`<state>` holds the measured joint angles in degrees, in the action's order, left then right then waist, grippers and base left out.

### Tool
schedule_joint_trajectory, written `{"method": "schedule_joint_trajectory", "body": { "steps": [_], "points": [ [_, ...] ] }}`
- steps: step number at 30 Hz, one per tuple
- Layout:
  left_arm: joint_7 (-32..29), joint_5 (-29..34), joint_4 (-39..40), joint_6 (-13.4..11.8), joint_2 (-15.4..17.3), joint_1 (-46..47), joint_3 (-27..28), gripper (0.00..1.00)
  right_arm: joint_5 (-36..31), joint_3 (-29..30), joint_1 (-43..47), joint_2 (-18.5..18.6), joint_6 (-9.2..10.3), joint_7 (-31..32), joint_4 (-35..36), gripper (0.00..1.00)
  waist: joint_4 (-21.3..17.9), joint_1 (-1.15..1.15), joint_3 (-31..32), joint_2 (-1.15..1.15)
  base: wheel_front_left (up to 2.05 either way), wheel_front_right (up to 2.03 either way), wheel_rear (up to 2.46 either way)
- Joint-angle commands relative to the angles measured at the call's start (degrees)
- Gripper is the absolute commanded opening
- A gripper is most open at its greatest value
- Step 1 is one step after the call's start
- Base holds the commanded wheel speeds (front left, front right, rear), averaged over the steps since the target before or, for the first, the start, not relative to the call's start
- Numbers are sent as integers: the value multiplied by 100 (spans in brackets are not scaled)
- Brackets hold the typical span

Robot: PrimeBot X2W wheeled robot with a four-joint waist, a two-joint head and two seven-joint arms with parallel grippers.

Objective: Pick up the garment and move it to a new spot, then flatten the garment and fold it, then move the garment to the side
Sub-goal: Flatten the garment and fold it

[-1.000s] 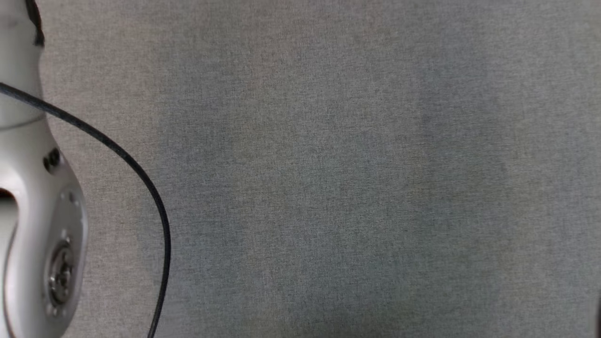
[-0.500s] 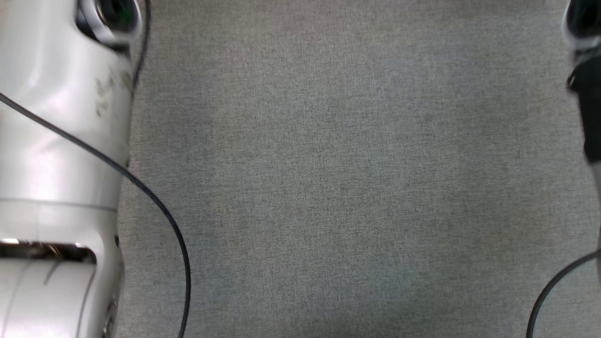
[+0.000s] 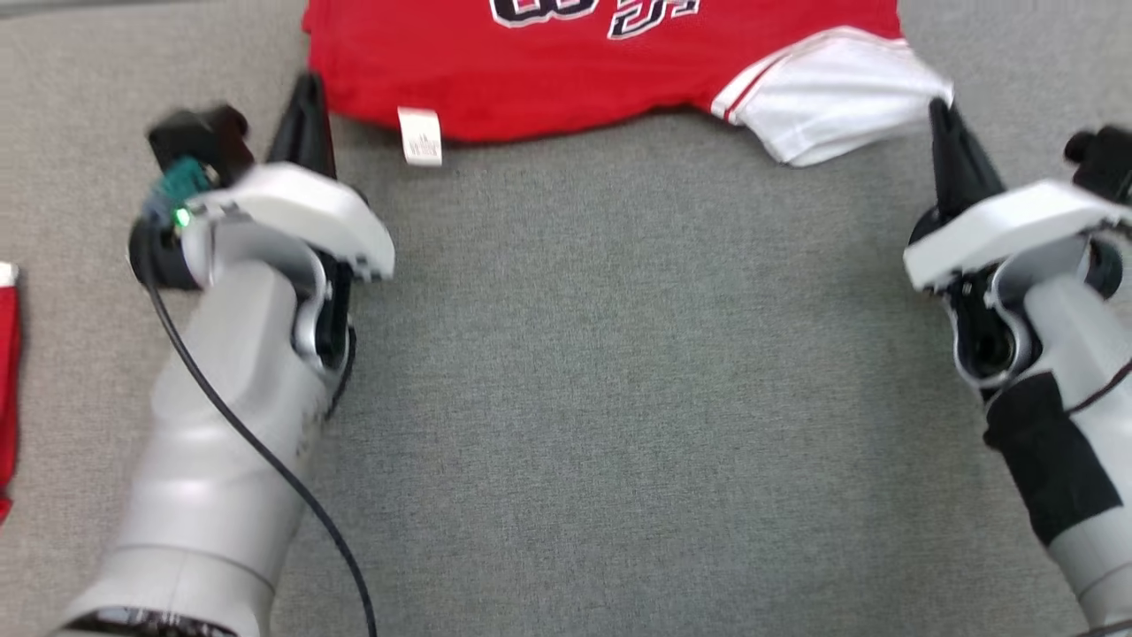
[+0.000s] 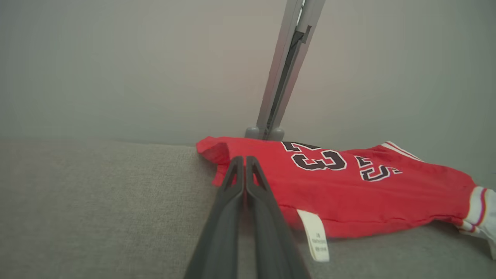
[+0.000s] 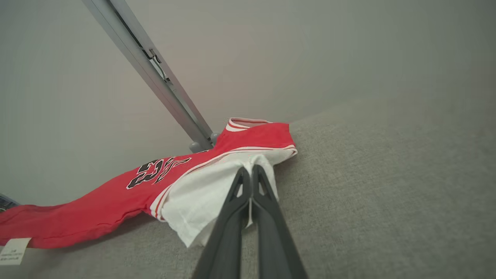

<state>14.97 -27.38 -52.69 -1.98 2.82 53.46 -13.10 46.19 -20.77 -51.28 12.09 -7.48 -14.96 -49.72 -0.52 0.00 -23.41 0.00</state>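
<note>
The garment [image 3: 601,71], a red jersey with dark numbers, a white sleeve [image 3: 831,102] and a white tag [image 3: 420,135], lies spread along the far edge of the grey cloth-covered table [image 3: 619,398]. My left gripper [image 3: 307,88] is shut, its tips just at the jersey's left edge [image 4: 217,155] with the cloth pinched between them. My right gripper [image 3: 936,106] is shut too, tips at the outer corner of the white sleeve [image 5: 201,193]. In the wrist views both finger pairs [image 4: 244,158] [image 5: 251,167] are pressed together. The fabric at both grippers is lifted off the table.
A grey metal post [image 4: 286,66] rises from the table's far edge just behind the jersey [image 5: 77,217]. Another piece of red cloth [image 3: 5,372] pokes in at the left border of the head view. A black cable [image 3: 265,469] trails along my left forearm.
The head camera has swung: earlier it saw bare grey cloth and part of an arm, now the jersey and both grippers. No move of the garment can be told.
</note>
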Motion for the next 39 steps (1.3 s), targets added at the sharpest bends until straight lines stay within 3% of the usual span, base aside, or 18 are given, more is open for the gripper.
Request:
{"method": "schedule_joint_trajectory", "body": {
  "steps": [1,5,21,30,39],
  "points": [
    [14,104,-41,52,26,-150,-45,0,101,-55,137,44,-3,33,-46,0,-30,0,261,0,0,0,0],
    [15,416,-198,33,79,-655,-203,0,498,-416,632,98,-3,291,-61,0,-53,0,608,0,0,0,0],
    [14,621,-688,77,63,-2004,-368,0,1840,-1169,1837,524,-3,1375,348,0,-82,0,1831,0,0,0,0],
    [13,772,-572,238,359,-2623,-515,0,2715,-1245,2346,1028,-3,2618,956,0,-121,0,2382,0,0,0,0],
    [-444,994,-535,464,683,-3063,-917,0,3234,-1222,2806,1485,-3,3591,1522,0,-127,0,2574,0,0,0,0]
  ]
}}
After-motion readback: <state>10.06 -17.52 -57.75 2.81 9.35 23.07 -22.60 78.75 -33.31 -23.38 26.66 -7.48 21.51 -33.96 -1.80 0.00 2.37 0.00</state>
